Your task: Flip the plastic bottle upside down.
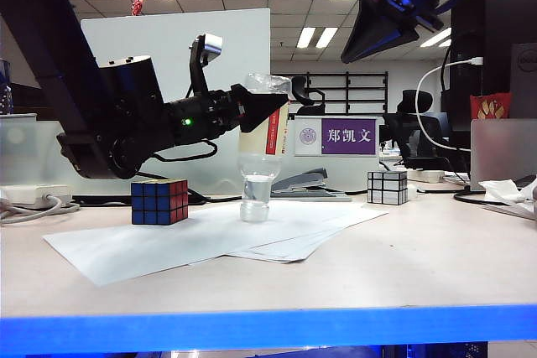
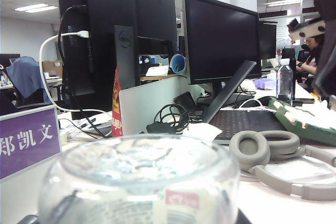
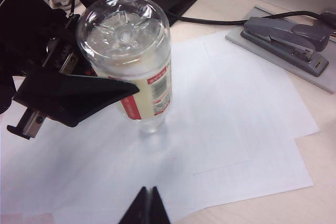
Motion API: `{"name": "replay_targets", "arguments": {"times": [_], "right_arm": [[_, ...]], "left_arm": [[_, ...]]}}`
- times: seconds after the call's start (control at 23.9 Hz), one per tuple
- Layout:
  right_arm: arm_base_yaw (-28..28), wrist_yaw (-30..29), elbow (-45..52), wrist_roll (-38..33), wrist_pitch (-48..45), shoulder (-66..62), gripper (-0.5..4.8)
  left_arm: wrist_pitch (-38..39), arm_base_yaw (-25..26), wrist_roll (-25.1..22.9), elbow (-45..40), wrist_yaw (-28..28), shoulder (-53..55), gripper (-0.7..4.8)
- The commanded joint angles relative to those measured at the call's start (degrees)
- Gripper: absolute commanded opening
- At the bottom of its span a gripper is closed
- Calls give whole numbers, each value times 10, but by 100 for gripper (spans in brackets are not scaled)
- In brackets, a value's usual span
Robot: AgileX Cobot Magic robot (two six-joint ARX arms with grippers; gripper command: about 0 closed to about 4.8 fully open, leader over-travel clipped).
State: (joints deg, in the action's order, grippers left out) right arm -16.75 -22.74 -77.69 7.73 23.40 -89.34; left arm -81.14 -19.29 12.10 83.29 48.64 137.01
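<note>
A purple nameplate point(image 1: 347, 136) reading 郑凯文 stands behind the left tool point(image 1: 270, 110); its jaws bracket the inverted plastic bottle point(image 1: 259, 150), grip unclear; cap on paper point(image 1: 210, 245); right tool point(image 3: 146, 203) above, closed.

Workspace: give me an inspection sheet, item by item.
Surface: pale table with white paper sheets spread in the middle.
Job's things: bottle stands inverted, cap down on the sheets, base up.
Clutter: colored cube, mirror cube, stapler, name plate.
Grippers: left gripper reaches in level, fingers on either side of the bottle's label; grip or release cannot be told. Right gripper shut, raised above the sheets, empty.
Cables: white cable behind on the right; cords at the left edge.
Surroundings: office desks, monitors, ceiling lights.
</note>
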Motion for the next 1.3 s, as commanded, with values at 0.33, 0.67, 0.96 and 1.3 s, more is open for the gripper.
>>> {"name": "replay_targets", "arguments": {"times": [0.33, 0.67, 0.96, 1.3], "right_arm": [[-1, -16, -2, -3, -12, 5, -6], [-1, -16, -3, -3, -11, 16, -6], [-1, -16, -3, -3, -11, 16, -6], [-1, -16, -3, -3, -11, 16, -6]], "left_arm": [[-19, 0, 8, 1, 5, -34, 351], [-17, 0, 26, 1, 7, -38, 352], [32, 1, 29, 1, 7, -38, 377], [-14, 1, 29, 1, 2, -38, 415]]}}
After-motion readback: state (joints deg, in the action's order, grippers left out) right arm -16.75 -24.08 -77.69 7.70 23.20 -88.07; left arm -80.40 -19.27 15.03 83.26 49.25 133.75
